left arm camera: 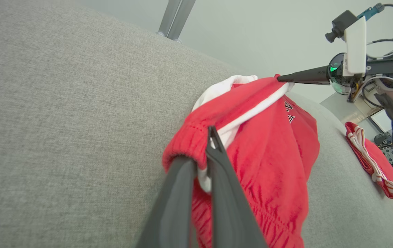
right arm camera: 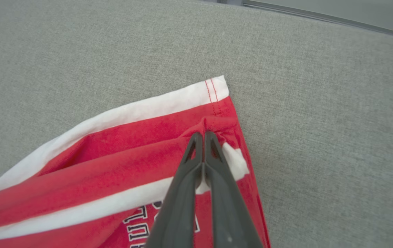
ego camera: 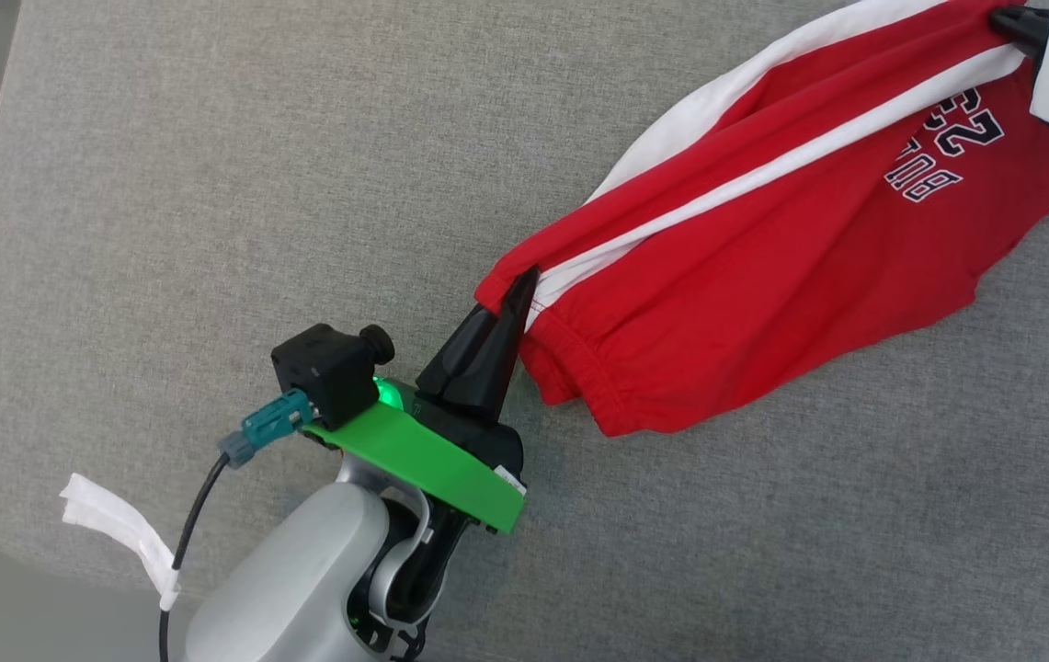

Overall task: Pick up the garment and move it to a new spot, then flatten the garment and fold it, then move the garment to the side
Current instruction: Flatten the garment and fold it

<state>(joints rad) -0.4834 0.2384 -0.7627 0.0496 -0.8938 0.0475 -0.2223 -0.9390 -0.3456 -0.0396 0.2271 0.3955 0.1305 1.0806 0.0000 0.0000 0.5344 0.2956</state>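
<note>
Shorts (ego camera: 763, 276) are red with white side stripes and some dark block lettering. They're strung out on a diagonal across the grey fabric worktop (ego camera: 211, 184), from about the middle over to the far right corner in the head view. The elastic waistband end is the nearer one and the hem end is the far one.

The left hand (ego camera: 524, 280) is pinched tight on the waistband, right where a white stripe meets the elastic. In the left wrist view you can see the bunched red band pinched between the two dark fingers (left arm camera: 224, 172).

The right hand (right arm camera: 203, 135) is clamped on the hem corner. Its fingers are pressed together with a little pucker of red cloth at the tips, just in from the white edge stripe.

So both ends are held. The cloth in between looks a bit raised along the top stripe, with the loose lower part slumped on the worktop.

Other stuff: a second red and white folded piece (left arm camera: 372, 158) sits well apart, over on the right in the left wrist view. The left arm has a green bracket (ego camera: 423, 460) at its wrist, and its cable has a white tape tag (ego camera: 115, 529) on it.
</note>
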